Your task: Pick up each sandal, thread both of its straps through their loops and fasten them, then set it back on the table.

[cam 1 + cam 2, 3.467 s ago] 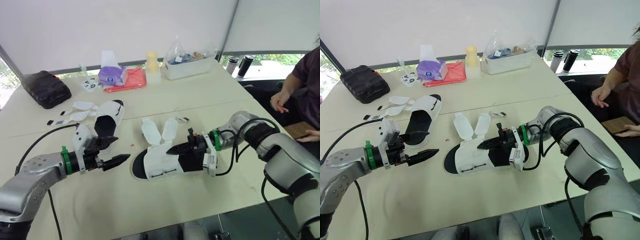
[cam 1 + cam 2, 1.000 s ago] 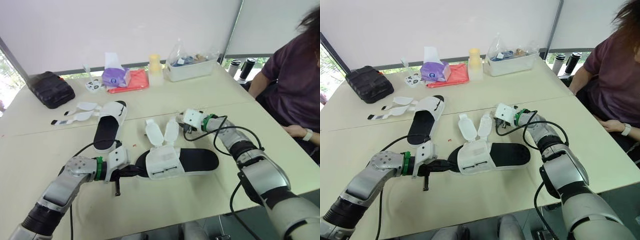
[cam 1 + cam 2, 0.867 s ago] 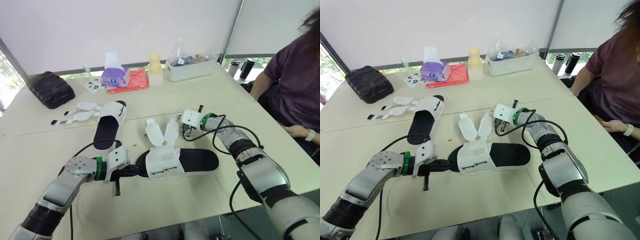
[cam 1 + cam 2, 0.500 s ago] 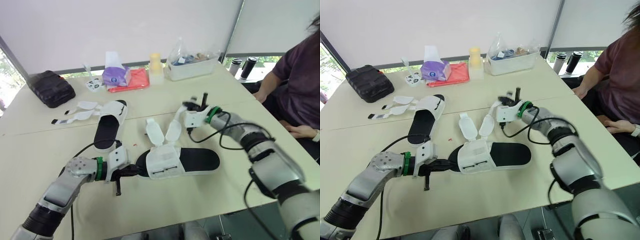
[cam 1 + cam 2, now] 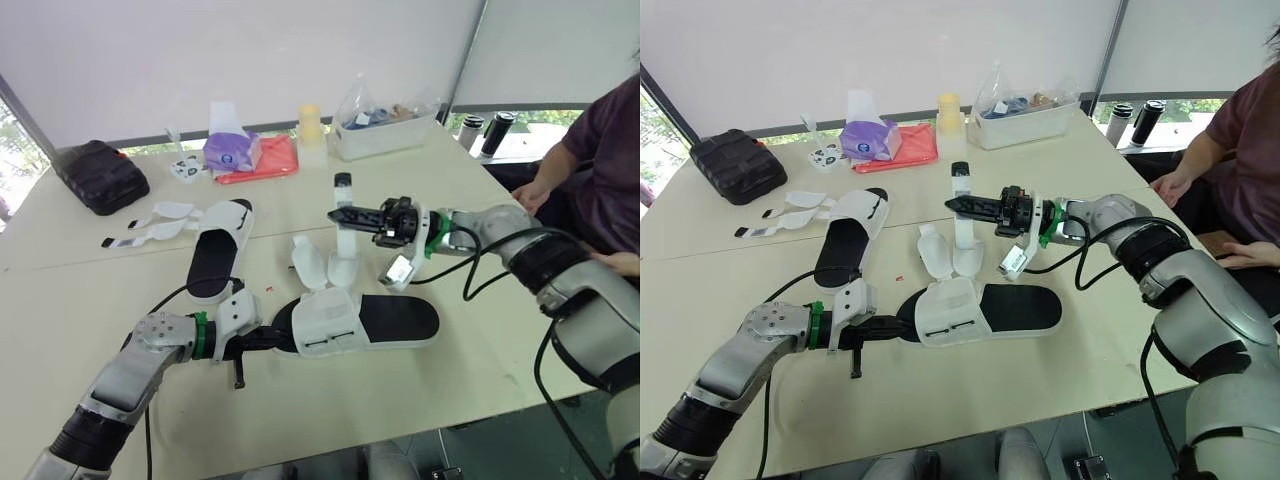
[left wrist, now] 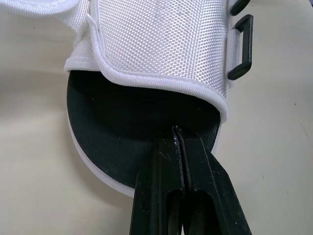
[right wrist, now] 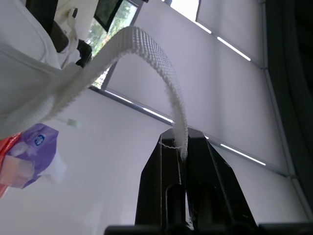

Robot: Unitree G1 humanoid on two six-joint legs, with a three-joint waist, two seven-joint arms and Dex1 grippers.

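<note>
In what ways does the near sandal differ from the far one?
The near sandal is gripped: the left gripper rests shut on its toe sole and the right gripper holds one strap upright. The far sandal lies untouched, its straps flat beside it. Both are white with black footbeds, unfastened.

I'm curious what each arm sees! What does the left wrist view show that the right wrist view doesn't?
Left wrist view: the sandal's black sole, its white top and a black loop, with the left pincer shut, tips on the sole. Right wrist view: a white strap pinched in the right pincer, a purple tissue pack and window blinds. Both: a shut black pincer and white parts of that sandal.
</note>
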